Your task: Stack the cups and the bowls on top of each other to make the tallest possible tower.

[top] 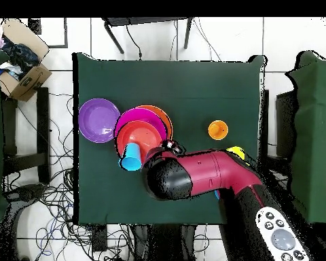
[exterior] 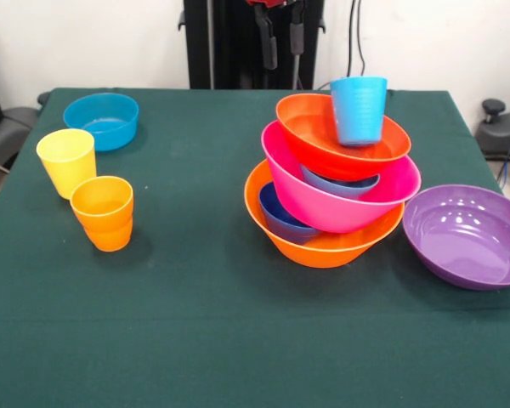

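The tower stands right of centre. Its base is a large orange bowl [exterior: 323, 245] [top: 159, 117] holding a dark blue bowl [exterior: 282, 218]. Above sit a pink bowl [exterior: 344, 197] [top: 140, 130], a pale blue bowl [exterior: 342, 182], a tilted red-orange bowl [exterior: 323, 136] and a light blue cup [exterior: 359, 109] [top: 131, 156] on top. A purple bowl [exterior: 467, 234] [top: 99, 120] lies beside it. The yellow cup [exterior: 66, 160] [top: 235, 152] and orange cup [exterior: 104, 211] [top: 218, 129] stand apart at the left. My gripper [exterior: 282, 56] hangs open and empty behind the tower.
A blue bowl [exterior: 102, 119] sits at the far left corner of the green table [exterior: 204, 323]. In the overhead view the red arm [top: 206, 173] covers that corner and part of the yellow cup. A cardboard box [top: 22, 71] stands off the table.
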You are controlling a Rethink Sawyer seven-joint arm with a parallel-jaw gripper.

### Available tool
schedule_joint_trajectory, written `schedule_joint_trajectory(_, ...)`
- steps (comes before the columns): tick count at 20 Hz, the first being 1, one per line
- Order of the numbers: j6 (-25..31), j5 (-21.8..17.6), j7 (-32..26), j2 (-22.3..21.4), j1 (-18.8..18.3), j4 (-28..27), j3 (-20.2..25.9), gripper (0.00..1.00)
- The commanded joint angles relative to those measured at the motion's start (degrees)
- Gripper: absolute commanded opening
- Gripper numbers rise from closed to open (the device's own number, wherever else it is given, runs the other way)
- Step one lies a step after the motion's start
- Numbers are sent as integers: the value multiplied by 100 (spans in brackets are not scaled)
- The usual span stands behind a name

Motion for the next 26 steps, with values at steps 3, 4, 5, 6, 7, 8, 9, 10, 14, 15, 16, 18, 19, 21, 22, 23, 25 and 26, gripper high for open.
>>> schedule_joint_trajectory(3,656,120,440,392,13,333,-141,100)
schedule_joint_trajectory(4,671,114,429,390,12,329,-141,100)
schedule_joint_trajectory(5,687,108,419,388,12,325,-142,100)
schedule_joint_trajectory(6,698,85,398,401,10,312,-143,100)
schedule_joint_trajectory(7,708,63,376,413,9,299,-145,100)
schedule_joint_trajectory(8,718,22,359,427,11,281,-159,100)
schedule_joint_trajectory(9,750,9,342,444,12,269,-163,100)
schedule_joint_trajectory(10,791,-8,324,455,13,251,-175,100)
schedule_joint_trajectory(14,1054,-73,124,547,-53,114,-183,100)
schedule_joint_trajectory(15,1145,-121,36,592,-79,44,-188,100)
schedule_joint_trajectory(16,1207,-174,-59,627,-121,-14,-186,100)
schedule_joint_trajectory(18,1354,-302,-237,680,-187,-163,-194,100)
schedule_joint_trajectory(19,1441,-352,-325,704,-223,-232,-192,100)
schedule_joint_trajectory(21,1636,-446,-515,765,-301,-374,-176,100)
schedule_joint_trajectory(22,1762,-510,-606,804,-319,-478,-175,100)
schedule_joint_trajectory(23,1875,-590,-697,827,-342,-576,-175,100)
schedule_joint_trajectory(25,2077,-763,-849,868,-389,-776,-173,100)
schedule_joint_trajectory(26,2170,-831,-925,873,-429,-849,-154,100)
